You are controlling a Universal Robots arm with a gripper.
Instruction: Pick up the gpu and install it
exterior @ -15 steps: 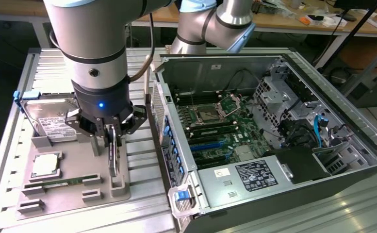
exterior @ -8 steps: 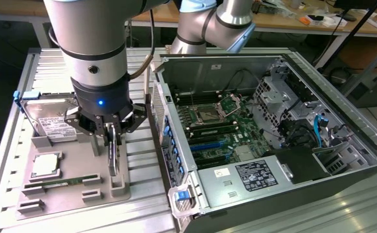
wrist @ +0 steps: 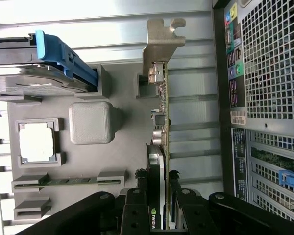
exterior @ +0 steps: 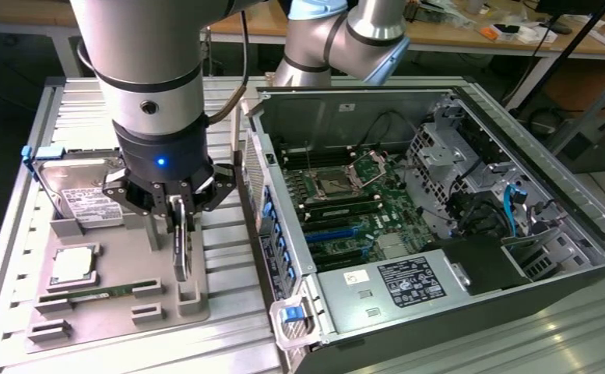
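Note:
The gpu (exterior: pixel 181 241) stands on edge, a thin dark card over the grey fixture tray (exterior: pixel 125 234), just left of the open computer case (exterior: pixel 281 202) in the exterior view. My gripper (exterior: pixel 181 212) comes down from above and is shut on the card's upper edge, one finger on each face. In the wrist view the gpu (wrist: pixel 162 122) runs edge-on away from my gripper (wrist: pixel 158 193), and its silver end bracket (wrist: pixel 161 44) is at the far end. Whether the card is clear of its tray slot (exterior: pixel 191 300) I cannot tell.
On the tray lie a hard drive with blue rails (exterior: pixel 79 187), a processor (exterior: pixel 72 265) and a green memory stick (exterior: pixel 94 294). The case lies open with its motherboard (exterior: pixel 344 202) facing up, and its side wall stands close beside the card. Benches with clutter stand behind.

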